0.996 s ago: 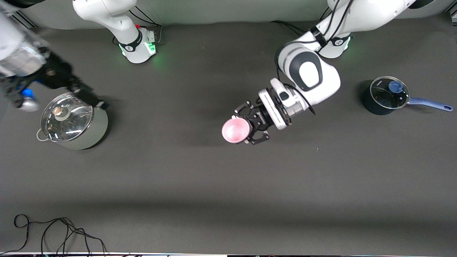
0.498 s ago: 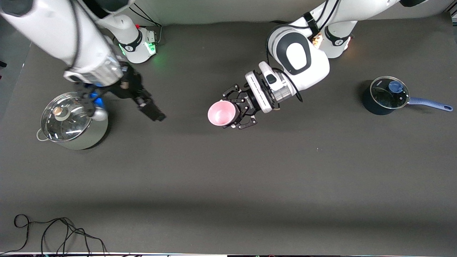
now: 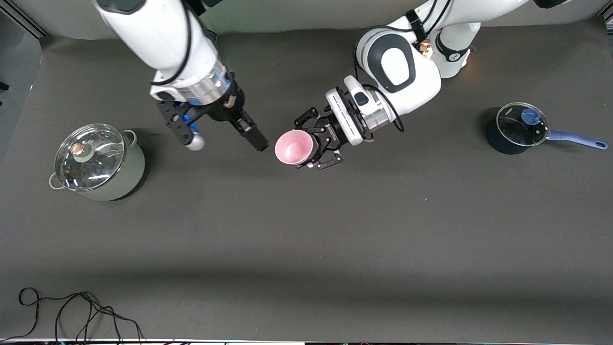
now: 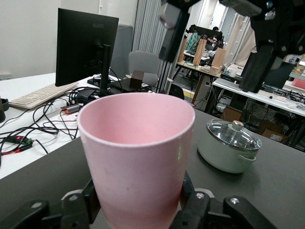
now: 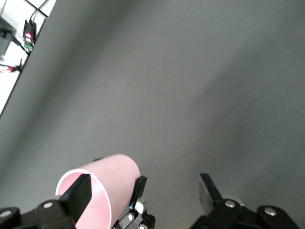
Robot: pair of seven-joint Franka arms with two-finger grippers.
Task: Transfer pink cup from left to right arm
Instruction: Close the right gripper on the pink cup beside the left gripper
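The pink cup [image 3: 293, 147] hangs over the middle of the table, held upright with its mouth toward the front camera. My left gripper [image 3: 317, 145] is shut on its lower body; in the left wrist view the cup [image 4: 138, 152] fills the middle, with the black fingers [image 4: 90, 202] pressed on both sides. My right gripper [image 3: 229, 143] is open, and its nearer fingertip hangs just beside the cup's rim, apart from it. In the right wrist view the cup [image 5: 114, 183] shows partly hidden by one finger [image 5: 78, 193] of the right gripper [image 5: 143, 193], which holds nothing.
A pale green pot with a glass lid [image 3: 96, 163] stands at the right arm's end of the table, also seen as the pot [image 4: 228, 150]. A dark blue saucepan with a lid [image 3: 517, 127] stands at the left arm's end. Loose cables [image 3: 72, 311] lie by the front edge.
The right arm has swung from over the green pot to beside the cup. The left gripper has carried the cup a little toward the right arm's end.
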